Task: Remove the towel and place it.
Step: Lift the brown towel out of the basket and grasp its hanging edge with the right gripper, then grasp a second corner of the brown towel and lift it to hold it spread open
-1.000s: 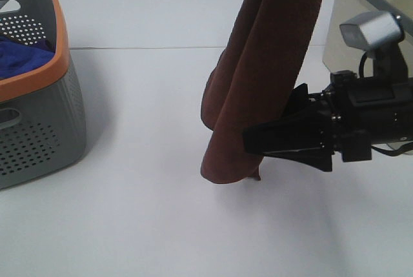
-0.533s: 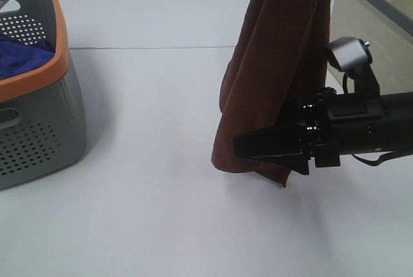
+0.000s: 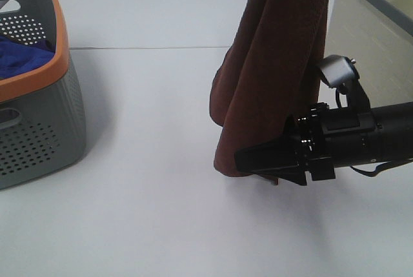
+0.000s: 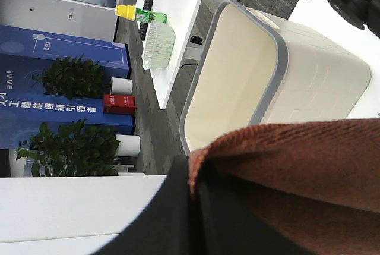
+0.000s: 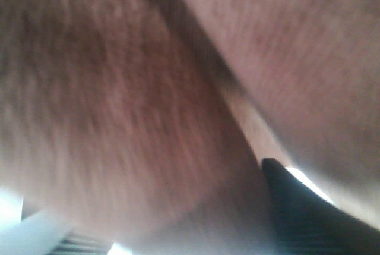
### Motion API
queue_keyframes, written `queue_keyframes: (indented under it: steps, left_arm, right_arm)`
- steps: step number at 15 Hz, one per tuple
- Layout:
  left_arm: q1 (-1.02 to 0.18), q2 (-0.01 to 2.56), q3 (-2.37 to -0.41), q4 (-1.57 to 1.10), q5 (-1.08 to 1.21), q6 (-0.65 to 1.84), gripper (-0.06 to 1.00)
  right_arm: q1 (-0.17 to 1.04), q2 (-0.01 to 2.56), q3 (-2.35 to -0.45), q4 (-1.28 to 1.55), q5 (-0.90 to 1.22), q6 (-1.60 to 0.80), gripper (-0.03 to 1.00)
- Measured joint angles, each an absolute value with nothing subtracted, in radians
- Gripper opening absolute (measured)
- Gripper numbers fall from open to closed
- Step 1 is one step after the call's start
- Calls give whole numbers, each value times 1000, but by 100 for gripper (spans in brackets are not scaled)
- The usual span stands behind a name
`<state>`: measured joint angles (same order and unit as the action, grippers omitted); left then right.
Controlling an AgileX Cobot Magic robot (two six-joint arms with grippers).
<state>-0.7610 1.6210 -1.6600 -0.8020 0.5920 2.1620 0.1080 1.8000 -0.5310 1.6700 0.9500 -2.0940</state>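
Exterior high view: over the white table [image 3: 142,219], right of centre, the towel [image 3: 274,64] is hanging limp and is judged soft and light. The left gripper [image 4: 193,207] is pinching its top edge. The right gripper [image 3: 261,159] is sitting at the lower corner, likely the best hold; it has not closed yet.

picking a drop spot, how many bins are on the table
2: an orange-rimmed bin at the left edge, a grey-rimmed bin at the far right. More may sit out of frame.
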Motion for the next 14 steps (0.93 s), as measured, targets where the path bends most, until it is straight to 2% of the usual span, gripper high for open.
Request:
queue_keyframes:
  steps: [5, 10, 14]
  left_arm:
    - [-761, 1621, -1660, -802, 592, 2162, 0]
    - [-761, 1621, -1660, -800, 592, 2162, 0]
    - [-753, 1621, -1660, -795, 601, 2162, 0]
  right_arm:
    - [108, 1800, -531, 1658, 849, -2096, 52]
    - [108, 1800, -531, 1647, 819, -2112, 28]
    - [108, 1800, -531, 1582, 820, -2035, 25]
